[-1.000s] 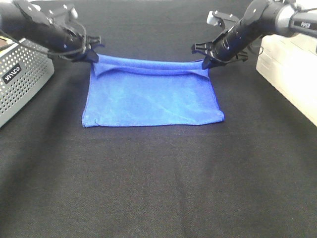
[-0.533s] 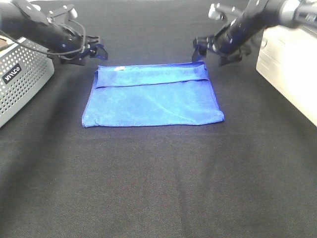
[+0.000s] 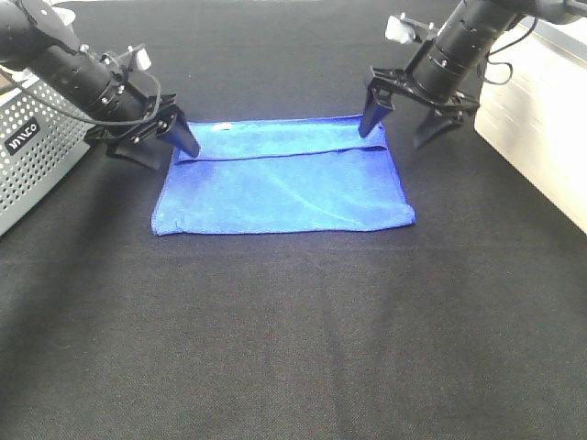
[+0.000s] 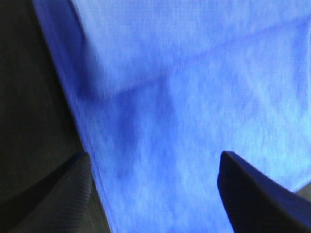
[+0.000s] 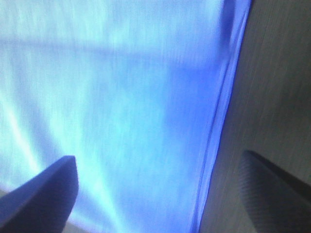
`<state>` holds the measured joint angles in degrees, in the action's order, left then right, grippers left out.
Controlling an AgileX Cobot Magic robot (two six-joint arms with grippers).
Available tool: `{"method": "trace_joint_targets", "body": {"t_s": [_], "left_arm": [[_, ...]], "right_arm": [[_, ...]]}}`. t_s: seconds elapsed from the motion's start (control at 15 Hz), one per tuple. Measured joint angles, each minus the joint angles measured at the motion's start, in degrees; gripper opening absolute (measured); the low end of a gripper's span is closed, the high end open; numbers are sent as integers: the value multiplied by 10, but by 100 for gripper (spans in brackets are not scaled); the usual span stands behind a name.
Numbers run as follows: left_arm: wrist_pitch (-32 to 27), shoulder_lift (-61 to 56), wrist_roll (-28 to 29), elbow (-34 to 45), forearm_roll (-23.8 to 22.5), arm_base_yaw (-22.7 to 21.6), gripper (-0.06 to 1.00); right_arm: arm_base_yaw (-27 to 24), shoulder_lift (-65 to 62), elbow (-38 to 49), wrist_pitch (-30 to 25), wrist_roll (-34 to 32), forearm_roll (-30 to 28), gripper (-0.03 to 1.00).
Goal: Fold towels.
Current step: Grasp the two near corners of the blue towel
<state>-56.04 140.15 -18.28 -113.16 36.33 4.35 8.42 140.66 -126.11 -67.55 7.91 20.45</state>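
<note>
The towel point(image 3: 284, 179) is bright royal blue, plain, with darker blue edges and a pale tag point(image 3: 220, 127). The table point(image 3: 293, 339) is black cloth. The basket point(image 3: 41, 147) is grey, dotted with holes, its label point(image 3: 22, 136) black with white letters.

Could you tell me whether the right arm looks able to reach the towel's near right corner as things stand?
Probably yes. The right gripper hangs open at the far right corner of the towel, and nothing stands along that edge toward the near corner.
</note>
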Motion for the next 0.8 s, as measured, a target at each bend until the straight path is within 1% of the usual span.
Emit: {"method": "trace_joint_targets", "body": {"t_s": [0.07, 0.2, 0.27, 0.33, 0.4, 0.47, 0.6, 0.67, 0.73, 0.8], "left_arm": [[-19, 0, 5, 0, -2, 0, 69], [-57, 0, 7, 0, -2, 0, 69], [-73, -1, 9, 1, -2, 0, 69], [-78, -17, 9, 29, -2, 0, 69], [-64, -37, 9, 62, -3, 0, 69], [-36, -63, 10, 105, -3, -2, 69], [40, -126, 11, 213, -5, -4, 69], [92, -154, 13, 278, 1, -5, 69], [116, -157, 13, 304, 7, -5, 69], [131, -157, 13, 315, 19, -5, 69]], "right_arm": [[0, -1, 0, -14, -6, -1, 82], [0, -14, 25, -15, -11, -1, 78], [0, -28, 52, -15, -11, -1, 78], [0, -60, 127, -9, -10, -2, 77], [0, -82, 180, 14, -7, -2, 76], [0, -102, 233, 50, -5, -1, 76], [0, -138, 319, 104, 1, 3, 76], [0, -149, 354, 138, 1, 5, 76], [0, -149, 366, 156, 1, 5, 76], [0, -149, 369, 160, 1, 5, 76]]}}
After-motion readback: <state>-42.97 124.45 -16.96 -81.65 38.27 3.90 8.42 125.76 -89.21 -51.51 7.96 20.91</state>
